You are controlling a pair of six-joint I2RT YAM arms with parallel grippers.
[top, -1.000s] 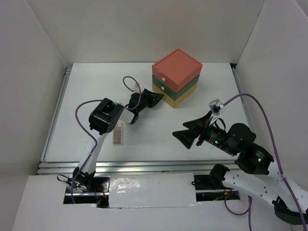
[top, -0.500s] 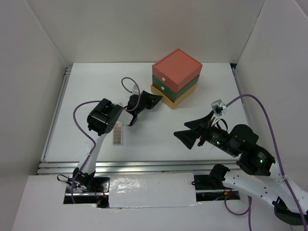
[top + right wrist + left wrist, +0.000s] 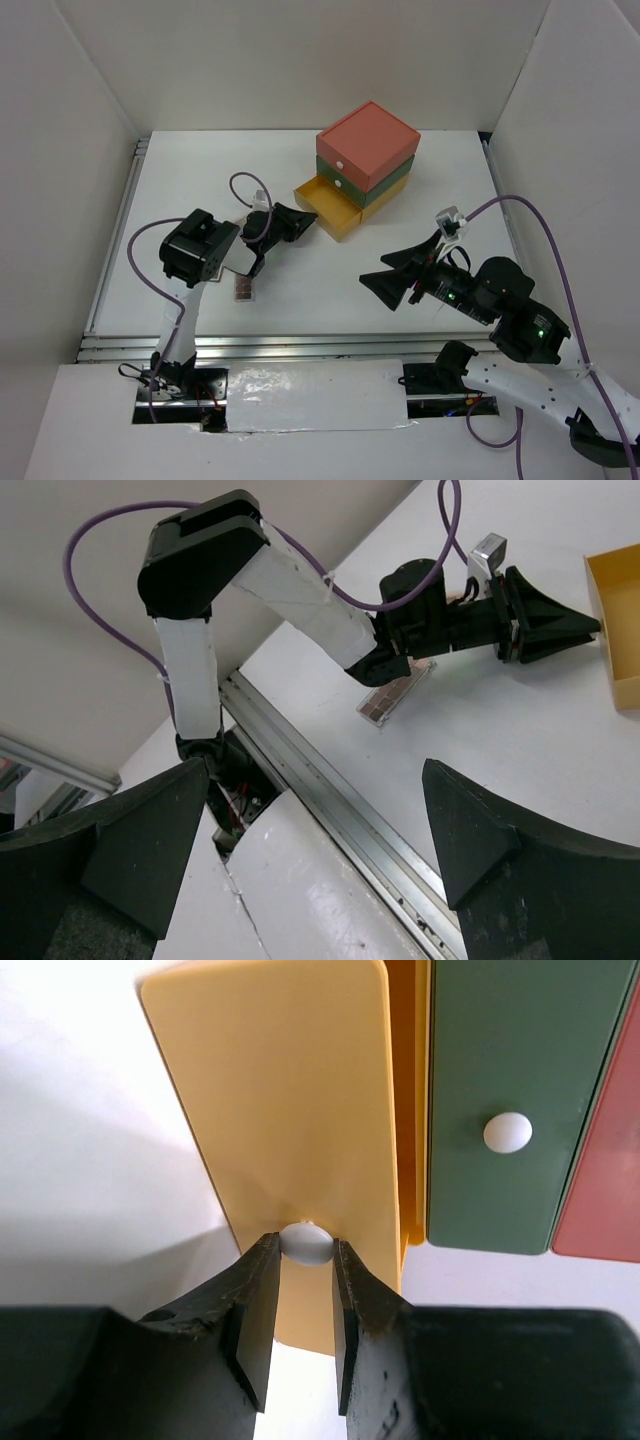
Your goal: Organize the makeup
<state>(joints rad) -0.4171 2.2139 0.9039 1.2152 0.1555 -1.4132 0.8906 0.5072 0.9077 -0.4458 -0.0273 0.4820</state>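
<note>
Left gripper clenched on small white round knob of yellow plastic bottom drawer, which stands open. Right gripper spread wide, holding nothing. Narrow brown eyeshadow palette lies on white counter by left arm. Early stage, stowing apparently not begun.

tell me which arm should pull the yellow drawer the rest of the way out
Left. The left gripper is shut on the white knob of the yellow drawer, which is partly out. The right gripper hangs open, well apart from the drawer box.
</note>
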